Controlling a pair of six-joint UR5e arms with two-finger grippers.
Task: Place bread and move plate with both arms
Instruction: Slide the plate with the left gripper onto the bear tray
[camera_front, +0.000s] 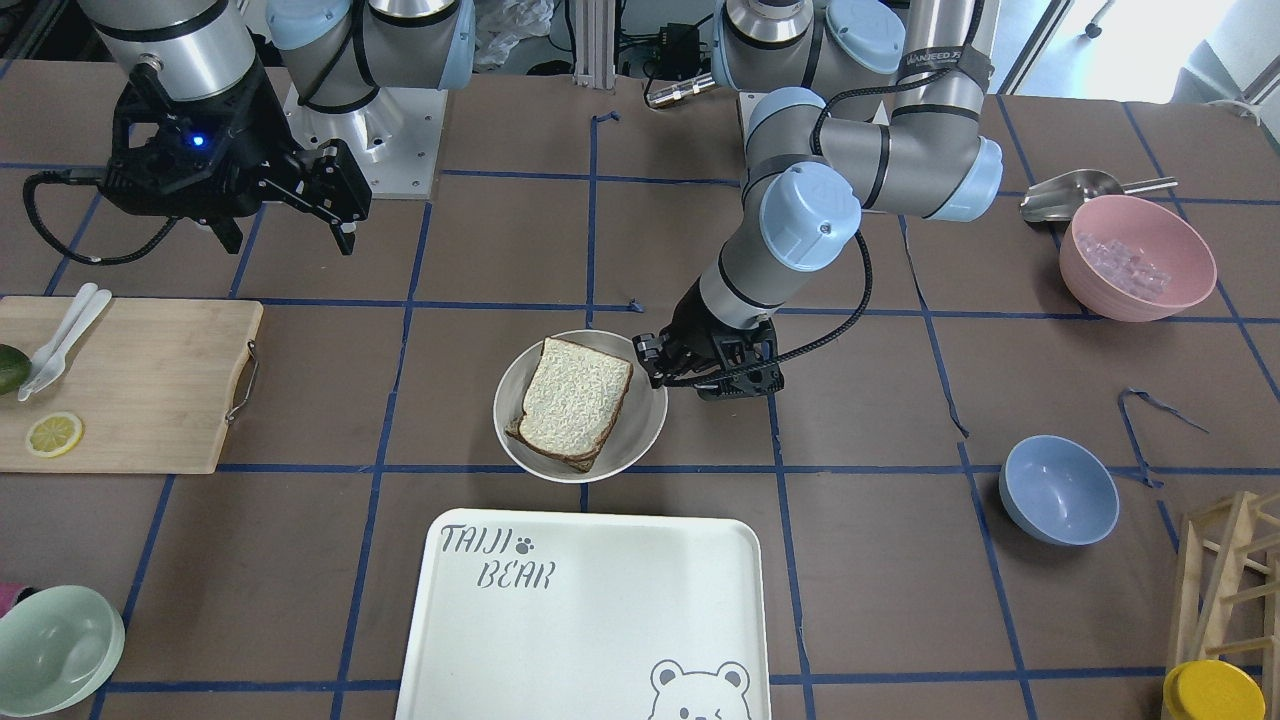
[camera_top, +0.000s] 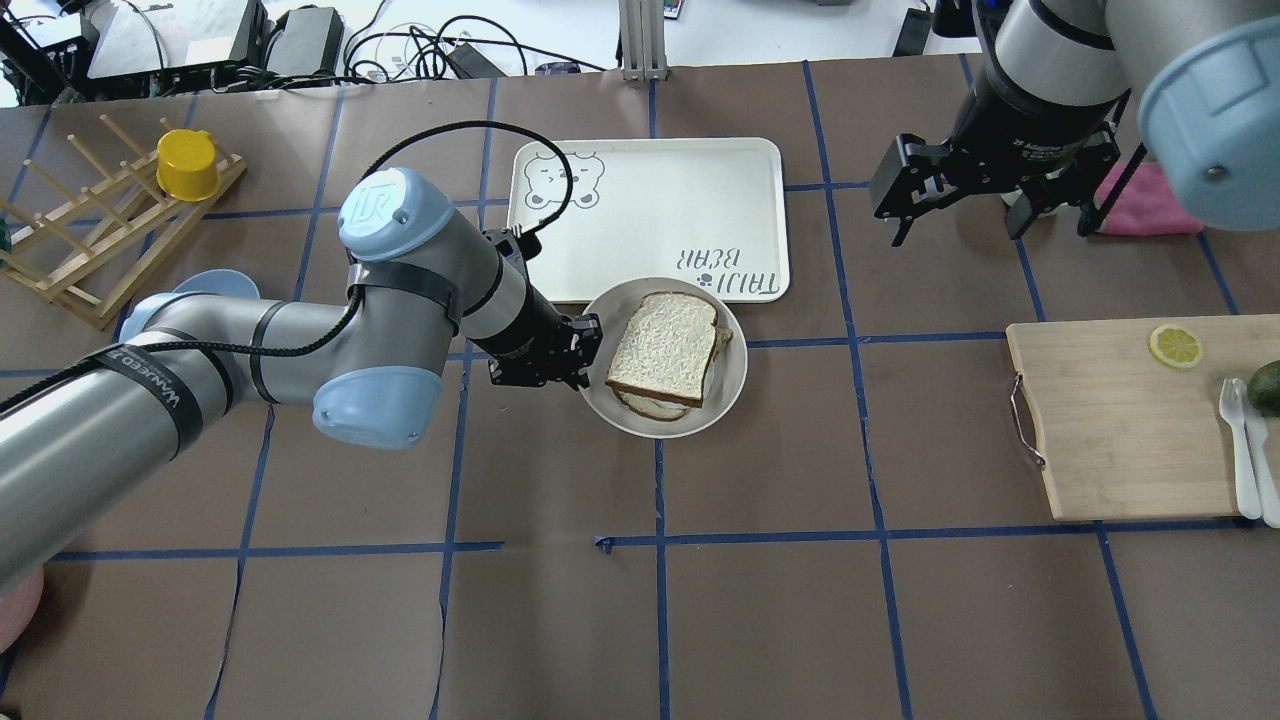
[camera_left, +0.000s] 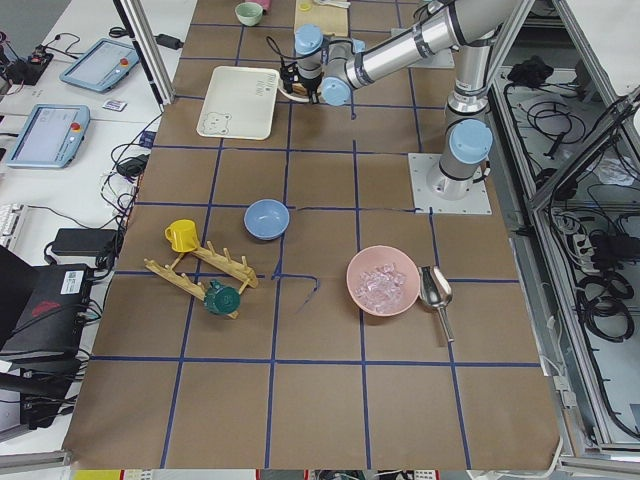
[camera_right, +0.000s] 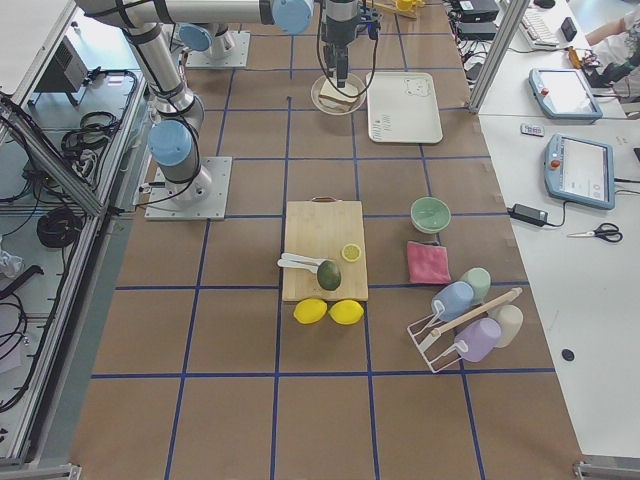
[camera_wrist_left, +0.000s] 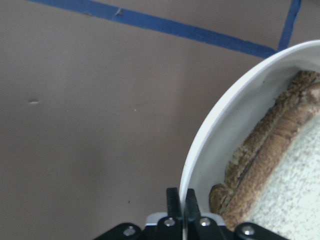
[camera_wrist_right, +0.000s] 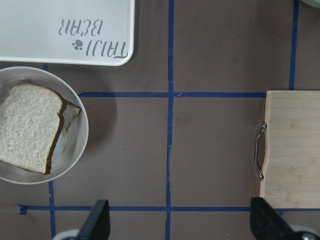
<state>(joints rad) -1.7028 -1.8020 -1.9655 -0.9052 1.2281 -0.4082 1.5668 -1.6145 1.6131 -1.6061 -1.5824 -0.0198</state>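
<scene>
front cam looks steeply down across the table (camera_front: 900, 600), overhead from the opposite side. side cams high at each end. both wrist cams catch the plate (camera_wrist_left: 215, 130), left one super close.

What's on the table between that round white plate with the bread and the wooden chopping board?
Nothing. In the overhead view, only bare brown table cover crossed by blue tape lines separates the round cream-white plate from the wooden chopping board.

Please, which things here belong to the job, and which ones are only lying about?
Job: bread, plate, left gripper shut on the plate rim, right gripper open.
Lying about: wooden cutting board, lemon slice, pink bowl, blue bowl, bear-print tray (unless it is the goal).
</scene>
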